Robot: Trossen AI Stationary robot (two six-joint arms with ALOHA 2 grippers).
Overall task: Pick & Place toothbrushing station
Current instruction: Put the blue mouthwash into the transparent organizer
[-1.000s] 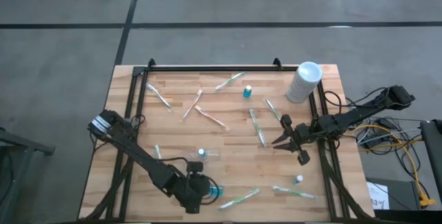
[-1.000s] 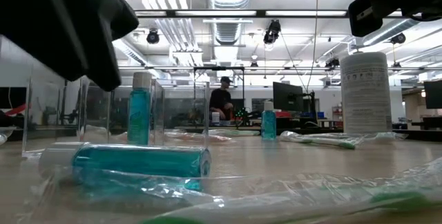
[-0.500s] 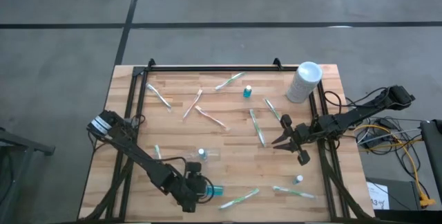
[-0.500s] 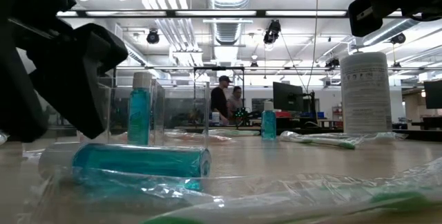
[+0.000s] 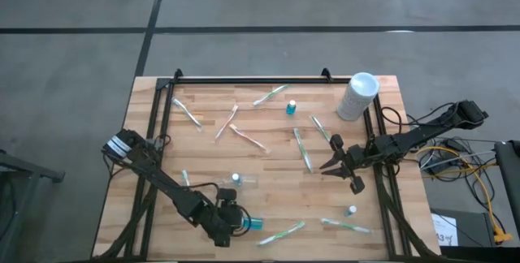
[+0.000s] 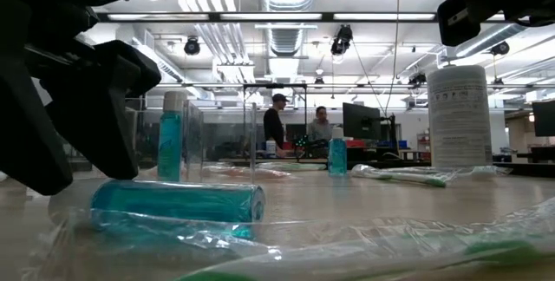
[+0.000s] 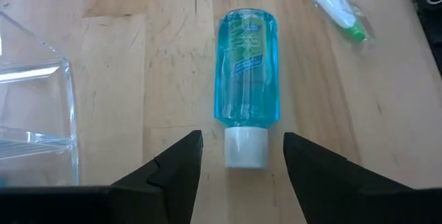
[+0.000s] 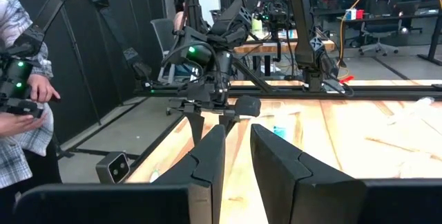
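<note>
A blue bottle (image 7: 246, 72) with a white cap (image 7: 246, 146) lies on its side on the wooden table near the front edge; it also shows in the high view (image 5: 254, 224) and the low view (image 6: 173, 205). My left gripper (image 7: 242, 140) is open, low over the table at the bottle's cap end, one finger on either side of the cap and apart from it; it also shows in the high view (image 5: 233, 222). A clear organizer (image 5: 245, 183) holds a small upright blue bottle (image 5: 236, 179). My right gripper (image 5: 335, 164) is open and empty at the right.
Several wrapped toothbrushes lie about, one (image 5: 281, 232) just right of the lying bottle. A white canister (image 5: 358, 95) stands at the far right corner. A small blue bottle (image 5: 290, 107) stands at the back, another small bottle (image 5: 351, 211) at the front right. People stand in the room behind.
My left gripper has come down toward the table and drawn a little toward the table's left edge, ending at the cap end of the lying bottle. The bottle has stayed where it was.
</note>
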